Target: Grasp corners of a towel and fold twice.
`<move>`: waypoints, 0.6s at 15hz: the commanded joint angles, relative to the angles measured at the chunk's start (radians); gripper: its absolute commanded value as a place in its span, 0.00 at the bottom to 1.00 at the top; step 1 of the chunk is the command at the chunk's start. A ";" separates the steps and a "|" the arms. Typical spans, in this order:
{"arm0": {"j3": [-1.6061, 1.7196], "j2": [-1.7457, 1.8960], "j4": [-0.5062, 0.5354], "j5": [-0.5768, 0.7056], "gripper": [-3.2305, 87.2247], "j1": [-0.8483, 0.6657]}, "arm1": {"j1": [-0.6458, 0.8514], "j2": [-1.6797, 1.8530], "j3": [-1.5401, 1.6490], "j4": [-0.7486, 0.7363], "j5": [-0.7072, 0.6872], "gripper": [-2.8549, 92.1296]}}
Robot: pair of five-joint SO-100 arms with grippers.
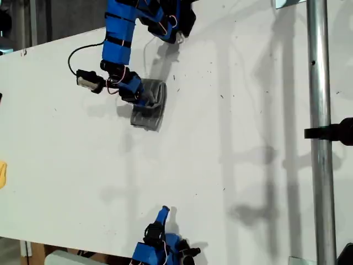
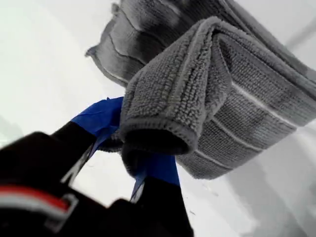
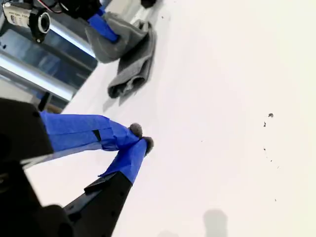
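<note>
The towel (image 1: 150,107) is a small bunched grey striped bundle on the white table, in the upper middle of the exterior view. My first gripper (image 1: 144,99) reaches it from the far edge and is shut on a folded edge of it. In the first wrist view the blue-taped fingers (image 2: 101,118) pinch a thick roll of the towel (image 2: 222,98), lifted slightly. My second gripper (image 1: 164,211) stays at the near edge of the table in the exterior view, shut on nothing, its tips (image 3: 140,138) touching. The towel (image 3: 131,59) lies far from it. No single corner is clear.
A small yellow object (image 1: 3,174) sits at the exterior view's left edge. A metal pole (image 1: 320,132) with a black clamp (image 1: 333,132) runs down the exterior view's right side. White table (image 1: 231,165) spreads between the two arms.
</note>
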 commanded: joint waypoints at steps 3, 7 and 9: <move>-0.005 0.005 -0.031 -0.005 0.01 0.011 | -0.029 0.049 -0.107 -0.272 -0.150 0.46; -0.002 0.005 -0.037 -0.008 0.01 0.017 | 0.008 0.298 0.020 -0.584 -0.249 0.22; 0.009 0.005 -0.038 -0.003 0.01 0.014 | 0.025 0.364 0.060 -0.528 -0.247 0.22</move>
